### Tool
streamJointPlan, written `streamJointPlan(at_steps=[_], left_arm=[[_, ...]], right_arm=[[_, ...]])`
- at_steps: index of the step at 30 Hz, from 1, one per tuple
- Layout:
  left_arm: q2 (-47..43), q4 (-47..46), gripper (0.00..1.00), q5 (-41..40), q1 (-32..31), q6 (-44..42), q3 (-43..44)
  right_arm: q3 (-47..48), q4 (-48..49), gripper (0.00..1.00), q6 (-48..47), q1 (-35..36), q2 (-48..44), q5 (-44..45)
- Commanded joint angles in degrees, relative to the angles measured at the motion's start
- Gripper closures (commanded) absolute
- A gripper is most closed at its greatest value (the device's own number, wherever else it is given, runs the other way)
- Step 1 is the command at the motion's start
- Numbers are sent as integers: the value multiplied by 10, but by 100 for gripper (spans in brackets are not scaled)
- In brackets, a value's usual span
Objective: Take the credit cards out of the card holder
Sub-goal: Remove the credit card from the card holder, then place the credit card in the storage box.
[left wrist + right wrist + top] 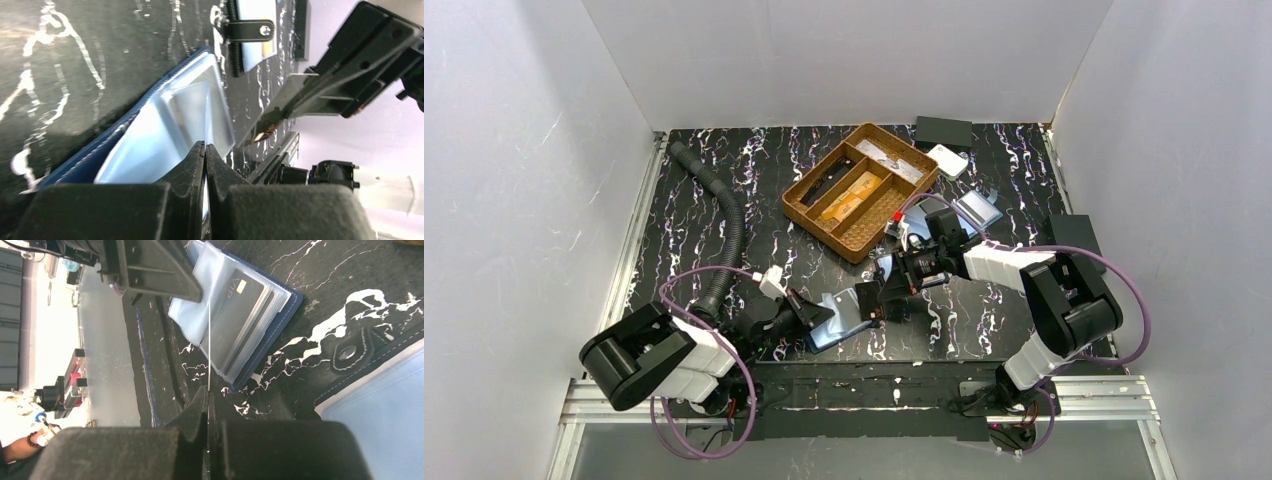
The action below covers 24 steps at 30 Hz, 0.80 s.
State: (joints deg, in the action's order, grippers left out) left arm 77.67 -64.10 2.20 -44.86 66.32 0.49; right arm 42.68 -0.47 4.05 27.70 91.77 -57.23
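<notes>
L end effector (pixel 205 149) pinches holder (pixel 170 115); R end effector (pixel 207 392) pinches card (pixel 209 340).

Blue card holder (pixel 267 340) lies open near the table's front edge, dark VIP card (pixel 235 315) sleeved inside, second card (pixel 209 340) edge-on across it.

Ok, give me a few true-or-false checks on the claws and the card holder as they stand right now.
1. Both claws are shut. True: the left claw and the right claw each have their fingers pressed together.
2. The left claw pinches the blue card holder by a clear sleeve. True.
3. The card holder sits in the brown tray. False: it is outside the tray, near the front edge of the table.
4. The right claw holds nothing. False: a thin sheet, seen edge-on, is pinched in it.
5. A dark card marked VIP shows in the holder. True.
</notes>
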Motion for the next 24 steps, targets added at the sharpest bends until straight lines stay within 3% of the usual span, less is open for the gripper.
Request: streamJointPlan(at_steps=[1,5,11,14,16,19,24], left_arm=[[-49,119,97,-56,-1,22,-58],[-124,206,91,-55,-1,28,-50],[-310,516,78,-82,-4,49,-7],[-385,725,61,-137,-5,80,55],[-414,813,50,-151,-6,90,79],[-439,872,44,-150,-5,89,96],[-503,877,40,-128,-6,15,117]], right_arm=[[24,-34,99,-62,-4,-29,-29],[26,-47,99,-81,-7,-40,-46],[31,-66,99,-105,-14,-48,-53],[30,-67,99,-108,-21,-54,-56],[30,-67,99,-109,-24,-58,-59],[31,-69,99,-111,-29,-66,-68],[29,-80,99,-126,-32,-88,-70]])
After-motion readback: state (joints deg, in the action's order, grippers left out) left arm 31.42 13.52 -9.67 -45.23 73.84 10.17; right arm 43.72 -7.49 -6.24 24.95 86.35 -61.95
